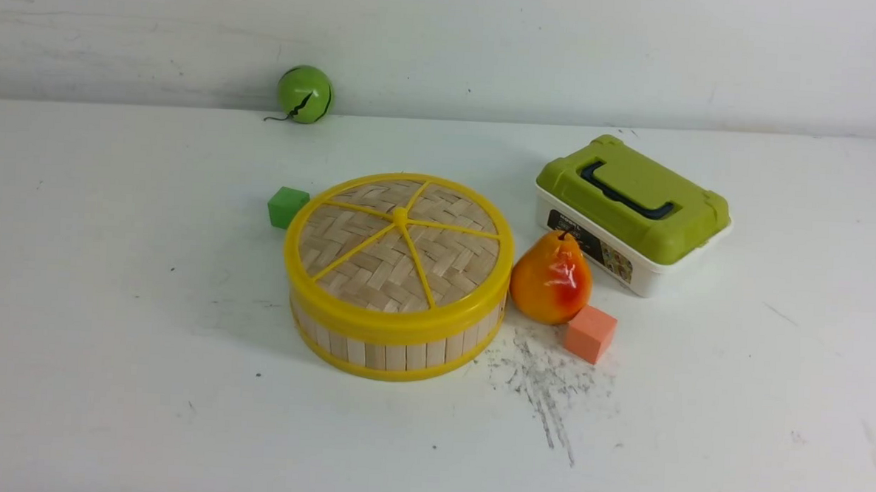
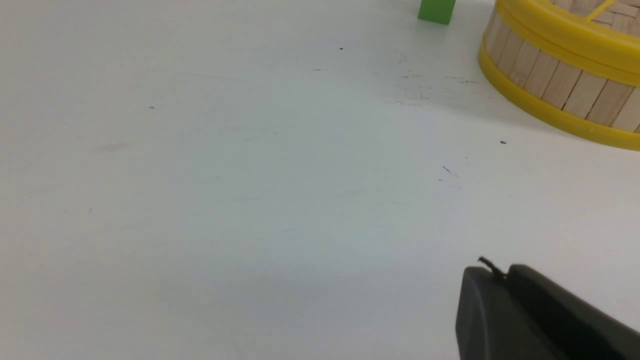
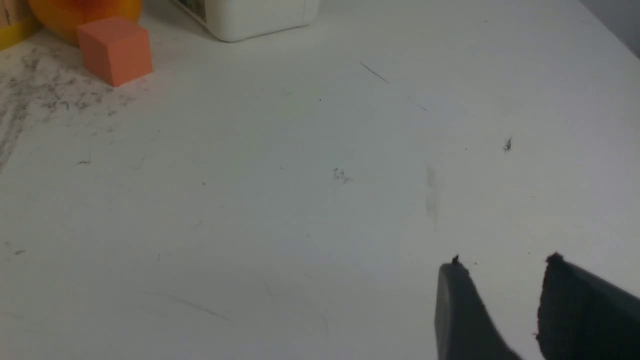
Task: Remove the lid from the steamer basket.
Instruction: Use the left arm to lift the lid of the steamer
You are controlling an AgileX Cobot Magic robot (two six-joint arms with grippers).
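The steamer basket (image 1: 396, 348) stands in the middle of the white table, a round wall of light wood slats between yellow rims. The lid (image 1: 399, 243), woven bamboo with a yellow rim, spokes and hub, lies shut on top of it. Neither gripper shows in the front view. In the left wrist view my left gripper (image 2: 502, 272) is shut and empty over bare table, well short of the basket (image 2: 555, 80). In the right wrist view my right gripper (image 3: 505, 262) is open and empty over bare table.
An orange-red pear (image 1: 551, 278) touches the basket's right side, with an orange cube (image 1: 590, 333) in front of it. A white box with an olive-green lid (image 1: 632, 210) stands behind right. A green cube (image 1: 287, 207) sits at the basket's back left. A green ball (image 1: 305, 94) lies by the wall.
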